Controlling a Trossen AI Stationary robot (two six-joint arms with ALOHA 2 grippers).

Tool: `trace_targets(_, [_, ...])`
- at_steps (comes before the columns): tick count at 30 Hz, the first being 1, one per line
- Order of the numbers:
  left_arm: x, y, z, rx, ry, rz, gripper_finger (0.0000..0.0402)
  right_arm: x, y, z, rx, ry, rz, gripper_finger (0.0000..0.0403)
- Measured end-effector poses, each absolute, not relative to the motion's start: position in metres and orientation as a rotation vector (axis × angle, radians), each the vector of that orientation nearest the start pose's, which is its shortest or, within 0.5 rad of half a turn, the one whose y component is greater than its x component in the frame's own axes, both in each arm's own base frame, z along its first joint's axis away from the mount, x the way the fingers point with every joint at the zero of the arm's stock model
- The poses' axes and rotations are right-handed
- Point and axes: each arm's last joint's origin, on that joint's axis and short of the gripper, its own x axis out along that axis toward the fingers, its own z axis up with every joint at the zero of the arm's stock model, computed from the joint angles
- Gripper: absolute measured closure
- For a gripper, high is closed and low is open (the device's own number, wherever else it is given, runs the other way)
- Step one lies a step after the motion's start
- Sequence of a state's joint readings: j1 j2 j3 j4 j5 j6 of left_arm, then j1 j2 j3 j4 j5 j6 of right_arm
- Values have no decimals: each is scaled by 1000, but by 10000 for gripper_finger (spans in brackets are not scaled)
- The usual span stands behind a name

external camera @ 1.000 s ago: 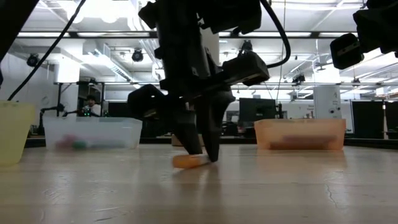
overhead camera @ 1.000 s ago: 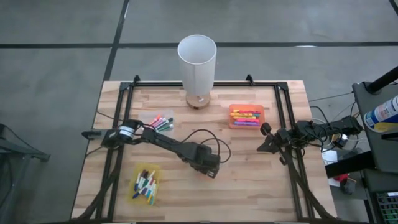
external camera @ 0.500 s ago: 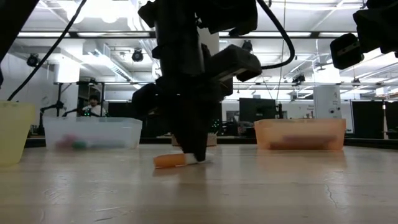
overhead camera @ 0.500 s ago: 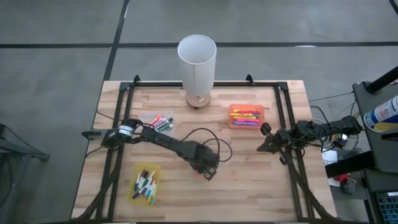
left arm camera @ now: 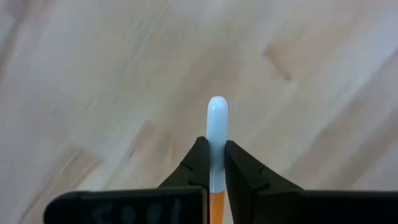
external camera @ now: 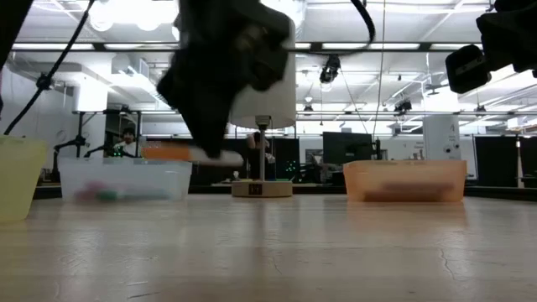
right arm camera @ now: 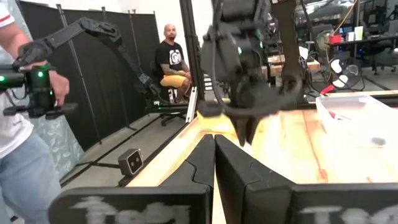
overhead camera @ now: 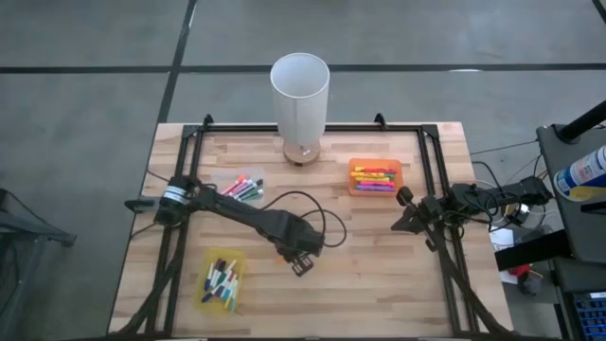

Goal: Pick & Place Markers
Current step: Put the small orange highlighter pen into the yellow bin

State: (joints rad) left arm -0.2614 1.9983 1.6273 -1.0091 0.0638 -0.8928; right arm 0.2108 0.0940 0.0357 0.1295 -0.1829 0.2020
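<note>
My left gripper [overhead camera: 298, 266] hangs over the middle of the table, nearer the near edge, shut on one marker [external camera: 193, 154]. That marker has an orange part [external camera: 164, 153] and a white part [left arm camera: 216, 118], and is raised above the wood. More markers lie in the clear tray [overhead camera: 244, 187], the yellow tray [overhead camera: 221, 279] and the orange tray [overhead camera: 375, 177]. My right gripper [overhead camera: 400, 220] waits at the table's right side with its fingers shut [right arm camera: 214, 149]. My left gripper pinches the marker between its two fingers [left arm camera: 199, 160], near where white meets orange [left arm camera: 216, 186]. The white end [left arm camera: 216, 109] sticks out past the fingertips. The fingers come from above, across the marker. It is lifted clear of the table and lies about level [external camera: 220, 158].
A tall white cylinder on a wooden base [overhead camera: 300, 90] stands at the far edge, mid-table. A black cable [overhead camera: 312, 213] loops over the wood by the left arm. A black frame [overhead camera: 431, 180] runs along the table's sides. People show in the room beyond [right arm camera: 171, 59].
My left gripper shut on the orange-and-white marker where it lay on the table, then rose and moved a little toward the left and near edges. The marker went from lying on the wood to hanging level, clear of it.
</note>
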Motion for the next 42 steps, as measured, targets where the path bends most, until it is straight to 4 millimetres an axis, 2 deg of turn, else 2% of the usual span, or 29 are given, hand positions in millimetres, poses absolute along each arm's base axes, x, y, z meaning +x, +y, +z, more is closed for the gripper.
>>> trace_targets(4, [365,-107,239,-535,1403,355,380,98,26,181,200,-32,399,394])
trace_targets(10, [325,-105,270,-479,1442,422,380,98,26,181,200,-32,399,394])
trace_targets(16, [275,-119,286,-473,1417,411,380,98,26,181,200,-32,400,394])
trace_targets(23, [208,-143,278,-564,1420,446,380,98,26,181,200,-32,399,394])
trace_targets(27, [182,-153,261,-649,1402,449,380,98,26,181,200,-32,400,394])
trace_targets(35, [174,-158,212,-798,1324,408,374,98,26,181,200,-32,400,394])
trace_targets(42, [164,-150,191,-818,1344,507,328,98,26,181,200,-32,400,394])
